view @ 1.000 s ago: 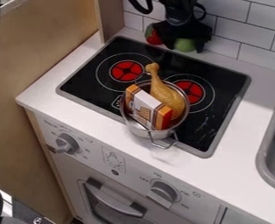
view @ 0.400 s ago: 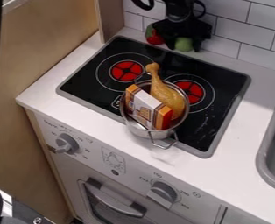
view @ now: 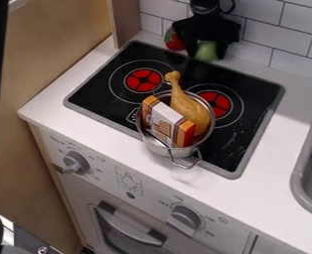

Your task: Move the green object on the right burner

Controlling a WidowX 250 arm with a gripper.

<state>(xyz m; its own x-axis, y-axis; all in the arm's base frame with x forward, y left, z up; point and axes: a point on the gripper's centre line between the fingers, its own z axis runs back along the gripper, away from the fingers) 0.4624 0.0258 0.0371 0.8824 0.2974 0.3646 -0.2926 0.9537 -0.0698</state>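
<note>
Black two-finger pincer point(view: 206, 53) closed on the rounded green object point(view: 205, 48), well behind the silver metal pot point(view: 160, 149). Glowing-red right burner point(view: 216, 103) just behind pot; brown plastic drumstick point(view: 191, 115) and orange-and-white box point(view: 165, 120) in it.

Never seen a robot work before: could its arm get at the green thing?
Probably, yes. Its gripper hangs right at the green thing, and the pot stands nearer the camera, out of its way. The red thing is close but seems not to block it.
</note>
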